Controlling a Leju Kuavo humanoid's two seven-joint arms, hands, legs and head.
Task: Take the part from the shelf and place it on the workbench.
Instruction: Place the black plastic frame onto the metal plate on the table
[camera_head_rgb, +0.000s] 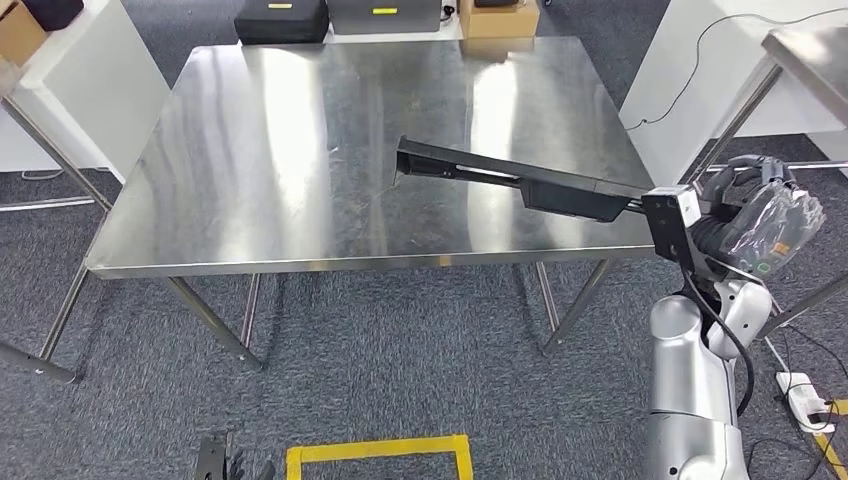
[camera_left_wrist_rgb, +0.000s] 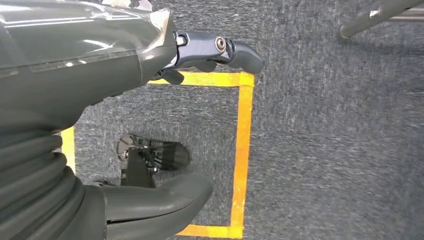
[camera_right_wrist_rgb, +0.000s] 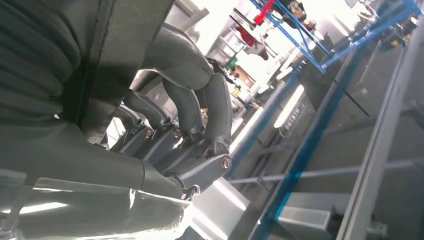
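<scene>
A bare stainless-steel workbench (camera_head_rgb: 300, 150) is seen from the head view, standing on grey carpet (camera_head_rgb: 400, 340), its top streaked with reflections. Beyond the bench's far edge two dark cases (camera_head_rgb: 281, 20) and a cardboard box (camera_head_rgb: 498, 18) are set on a white table, and white panels (camera_head_rgb: 90, 80) are placed past its left and right edges. A second steel table (camera_head_rgb: 810, 50) is partly seen off the right edge, with a cable (camera_head_rgb: 700, 50) trailing across the white panel near it. A yellow tape square (camera_head_rgb: 380, 452) is marked on the carpet in front of the near edge, and a white power strip (camera_head_rgb: 800, 392) lies on the floor at the right.

The long black part (camera_head_rgb: 520, 180) is held at its right end by the right hand (camera_head_rgb: 720, 225), just outside the bench's near right corner. It is stretched over the right half of the top, its free end reaching toward the middle, and contact with the steel cannot be told. In the right wrist view the fingers (camera_right_wrist_rgb: 190, 110) are curled closed around the dark part (camera_right_wrist_rgb: 115, 50).

The left hand (camera_left_wrist_rgb: 150, 60) is hung over the carpet beside the tape square, nothing is held in it, and its fingers (camera_left_wrist_rgb: 235, 50) are kept apart from the thumb (camera_left_wrist_rgb: 160, 205).

The left half of the bench and its near edge are left free, with open carpet along the front.
</scene>
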